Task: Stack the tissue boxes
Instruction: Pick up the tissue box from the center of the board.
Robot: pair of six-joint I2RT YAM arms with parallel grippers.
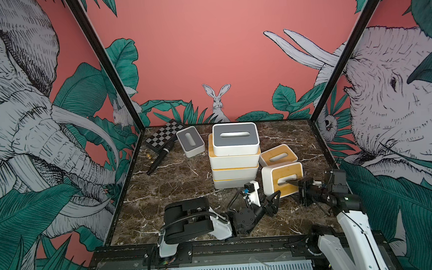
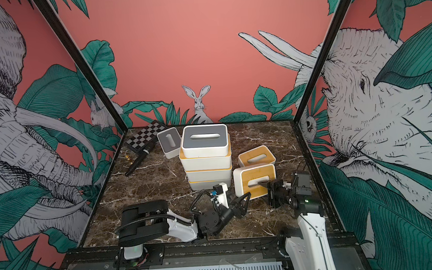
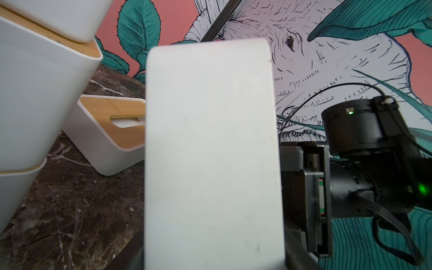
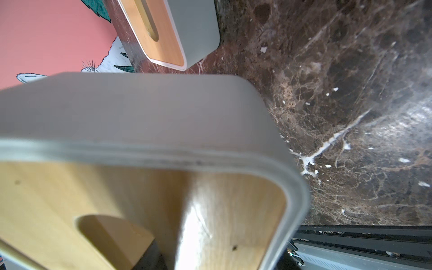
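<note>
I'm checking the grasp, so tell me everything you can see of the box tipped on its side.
The tipped box is white, plastic-looking, round-cornered, with a bamboo lid and oval slot. It is held in the air, clear of the table, lid facing the right gripper, whose finger reaches into the slot. The left gripper is by its base; contact unclear.

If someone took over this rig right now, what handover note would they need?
Left gripper: by the base of the tipped bamboo box; contact unclear.
Right gripper: one finger in that box's lid slot; grip unconfirmed.
Done: stack of four, grey lid on top.
To do: the tipped box, the flat bamboo box beside the stack, the grey-lidded box at the back.
</note>
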